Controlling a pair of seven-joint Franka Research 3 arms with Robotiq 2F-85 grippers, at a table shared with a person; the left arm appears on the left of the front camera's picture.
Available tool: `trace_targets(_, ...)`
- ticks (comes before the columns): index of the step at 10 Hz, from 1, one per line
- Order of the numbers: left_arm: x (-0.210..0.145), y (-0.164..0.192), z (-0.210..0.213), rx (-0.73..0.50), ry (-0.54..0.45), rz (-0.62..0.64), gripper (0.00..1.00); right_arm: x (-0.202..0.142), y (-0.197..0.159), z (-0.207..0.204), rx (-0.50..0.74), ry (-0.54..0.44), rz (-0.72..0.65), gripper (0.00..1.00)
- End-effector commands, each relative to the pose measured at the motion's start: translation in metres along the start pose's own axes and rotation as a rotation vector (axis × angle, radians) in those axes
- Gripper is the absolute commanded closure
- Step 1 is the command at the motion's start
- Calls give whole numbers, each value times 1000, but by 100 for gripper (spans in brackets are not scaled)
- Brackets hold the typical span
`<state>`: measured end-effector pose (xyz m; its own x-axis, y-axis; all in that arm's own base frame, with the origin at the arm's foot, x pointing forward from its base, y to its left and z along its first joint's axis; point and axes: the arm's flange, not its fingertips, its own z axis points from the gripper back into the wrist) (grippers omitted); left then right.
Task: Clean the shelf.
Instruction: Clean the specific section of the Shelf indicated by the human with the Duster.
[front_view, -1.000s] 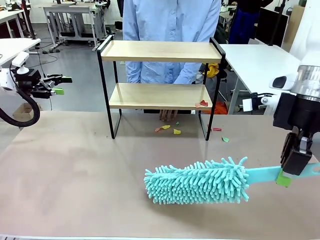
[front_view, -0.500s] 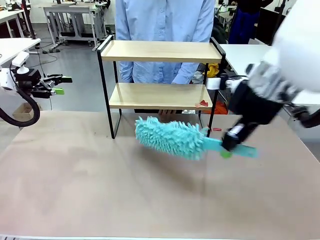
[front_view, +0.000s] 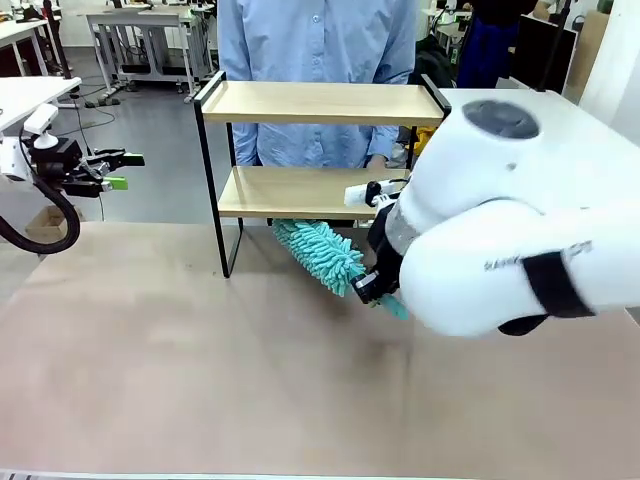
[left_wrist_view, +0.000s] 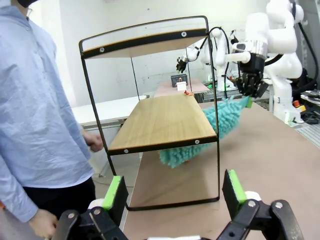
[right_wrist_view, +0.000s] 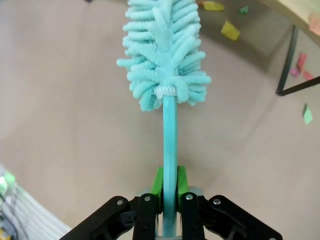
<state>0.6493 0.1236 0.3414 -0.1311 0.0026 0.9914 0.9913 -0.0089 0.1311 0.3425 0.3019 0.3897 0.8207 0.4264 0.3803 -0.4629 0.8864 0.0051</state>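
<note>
The shelf (front_view: 320, 103) stands mid-table at the far side, two light boards in a black frame. A teal fluffy duster (front_view: 322, 253) lies slanted with its head under the lower board (front_view: 300, 190), close to the tabletop. My right gripper (right_wrist_view: 169, 189) is shut on the duster's flat handle (right_wrist_view: 170, 135); in the front view the big white arm hides most of it. The left wrist view shows the duster head (left_wrist_view: 200, 145) below the lower board (left_wrist_view: 160, 120). My left gripper (left_wrist_view: 174, 192) hangs open and empty at the far left (front_view: 120, 170), off the table.
A person in a blue shirt (front_view: 320, 40) stands right behind the shelf, one hand (left_wrist_view: 95, 142) near its end. Coloured paper scraps (right_wrist_view: 230, 30) lie on the table by the shelf leg (right_wrist_view: 285, 60), and a red one (left_wrist_view: 187, 92) on the lower board.
My right arm swung the duster from the front right of the table up to the shelf, pushing its head under the lower board. The left arm stayed still.
</note>
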Motion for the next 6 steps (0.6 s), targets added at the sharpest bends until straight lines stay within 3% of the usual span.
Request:
trace_targets(1,3,-2,0,-7,7,-8,0,25,14,-4,75,19,-62,87)
trace_targets(2,3,-2,0,-7,7,-8,0,0,0,0,0,0,0,87)
trace_targets(5,3,-2,0,-7,7,-8,0,7,2,-12,20,16,-18,87)
trace_targets(6,3,-2,0,-7,7,-8,0,18,30,-12,-59,22,-45,87)
